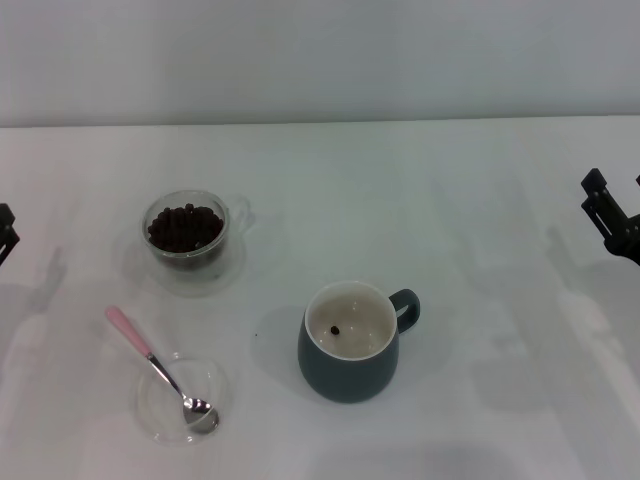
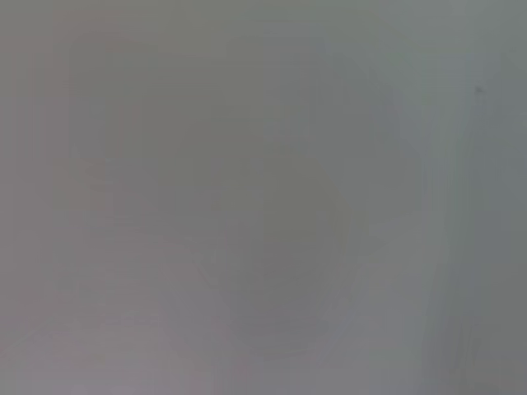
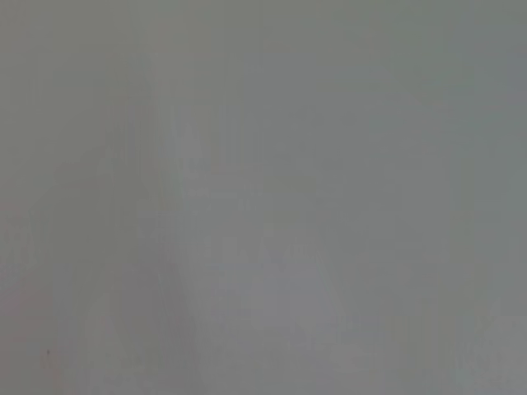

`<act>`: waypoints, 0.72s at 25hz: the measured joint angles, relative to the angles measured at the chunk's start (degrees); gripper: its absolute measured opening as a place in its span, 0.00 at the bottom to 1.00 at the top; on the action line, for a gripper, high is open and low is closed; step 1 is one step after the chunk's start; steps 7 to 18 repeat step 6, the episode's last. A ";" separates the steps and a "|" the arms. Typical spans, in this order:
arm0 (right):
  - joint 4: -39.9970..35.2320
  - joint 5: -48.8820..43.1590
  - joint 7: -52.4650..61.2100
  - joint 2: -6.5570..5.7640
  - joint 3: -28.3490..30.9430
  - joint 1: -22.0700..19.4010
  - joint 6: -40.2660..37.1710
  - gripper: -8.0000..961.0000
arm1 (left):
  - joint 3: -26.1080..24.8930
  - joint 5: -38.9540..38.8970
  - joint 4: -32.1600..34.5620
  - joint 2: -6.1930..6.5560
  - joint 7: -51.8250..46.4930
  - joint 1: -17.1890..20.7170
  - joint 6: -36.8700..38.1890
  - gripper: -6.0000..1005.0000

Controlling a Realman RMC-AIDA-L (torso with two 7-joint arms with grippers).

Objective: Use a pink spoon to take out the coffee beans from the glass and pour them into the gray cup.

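The glass (image 1: 188, 232) stands at the left of the table, filled with dark coffee beans (image 1: 185, 226). In front of it the pink spoon (image 1: 160, 370) lies with its metal bowl resting in a shallow clear saucer (image 1: 185, 402) and its pink handle pointing back left. The gray cup (image 1: 350, 340) sits near the table's middle, handle to the right, with one bean on its cream inside. My left gripper (image 1: 5, 235) shows only at the left edge, far from the glass. My right gripper (image 1: 612, 212) hangs at the right edge with nothing in it. Both wrist views show only blank wall.
The white table (image 1: 480, 200) stretches wide between the cup and the right gripper. A pale wall runs along the back edge.
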 joint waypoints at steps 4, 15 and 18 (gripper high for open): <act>0.36 -0.14 0.00 0.00 -0.20 -0.10 0.00 0.83 | 0.14 -0.02 0.00 -0.02 0.04 0.22 -0.01 0.87; 0.65 -0.23 0.00 0.00 -0.21 -0.11 0.02 0.83 | 0.16 -0.03 0.00 -0.03 0.04 0.41 -0.01 0.87; 0.65 -0.23 0.00 0.00 -0.21 -0.11 0.02 0.83 | 0.16 -0.03 0.00 -0.03 0.04 0.41 -0.01 0.87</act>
